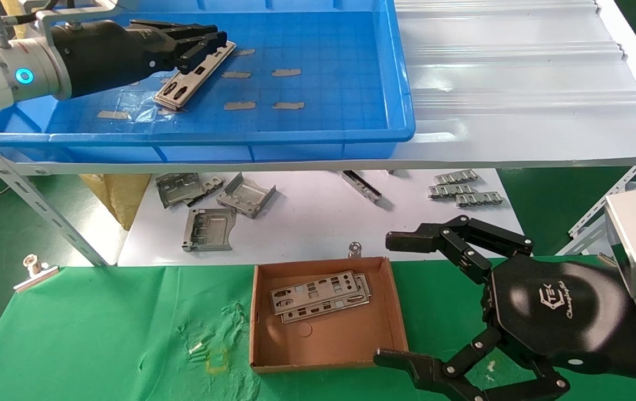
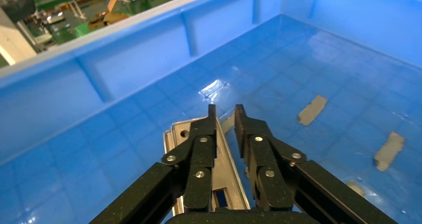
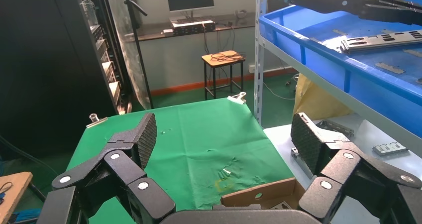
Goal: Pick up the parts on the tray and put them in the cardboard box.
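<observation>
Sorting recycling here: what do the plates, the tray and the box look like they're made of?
Parts: thin silver-grey sheet metal, apparently, with punched cutouts. Tray: glossy blue moulded plastic, showing glare. Cardboard box: matte brown cardboard, raw edges.

folded brackets (image 1: 215,206), toothed strips (image 1: 463,189), green cloth (image 1: 101,334)

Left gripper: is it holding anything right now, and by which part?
Cannot be told. The left gripper has its nearly closed fingers over the far end of the stacked parts in the tray, which lie flat. The right gripper is open and empty.
</observation>
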Robot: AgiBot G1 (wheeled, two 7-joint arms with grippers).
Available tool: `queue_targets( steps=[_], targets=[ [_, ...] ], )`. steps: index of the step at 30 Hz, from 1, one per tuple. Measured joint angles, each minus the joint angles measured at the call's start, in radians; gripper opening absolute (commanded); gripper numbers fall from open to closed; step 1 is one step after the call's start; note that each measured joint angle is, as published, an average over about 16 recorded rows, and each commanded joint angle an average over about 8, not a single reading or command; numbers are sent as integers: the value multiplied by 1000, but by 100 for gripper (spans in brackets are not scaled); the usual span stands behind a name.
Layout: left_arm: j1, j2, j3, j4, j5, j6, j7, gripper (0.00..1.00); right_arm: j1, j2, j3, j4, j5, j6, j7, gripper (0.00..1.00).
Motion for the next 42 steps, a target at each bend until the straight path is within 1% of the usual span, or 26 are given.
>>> queue_targets(
  steps=[10,21,22,23,29,30,31,42],
  targets=[
    [-9,-20,10,5,14,43,28,100,0,0,0,0,0,0,0,100],
    [-1,-7,6,34,8,-6,17,100,0,0,0,0,0,0,0,100],
    [1,-5,5,36,7,-13,14,96,0,0,0,0,0,0,0,100],
    [2,-2,4,39,5,-20,12,85,0,0,0,0,0,0,0,100],
    [12,9,-4,48,-6,-53,-7,10,0,0,0,0,0,0,0,100],
    [14,11,-5,49,-7,-56,-10,2,0,0,0,0,0,0,0,100],
    [15,12,-6,50,-9,-60,-13,0,0,0,0,0,0,0,0,100],
    [26,20,-6,46,-9,-78,-30,0,0,0,0,0,0,0,0,100]
  ],
)
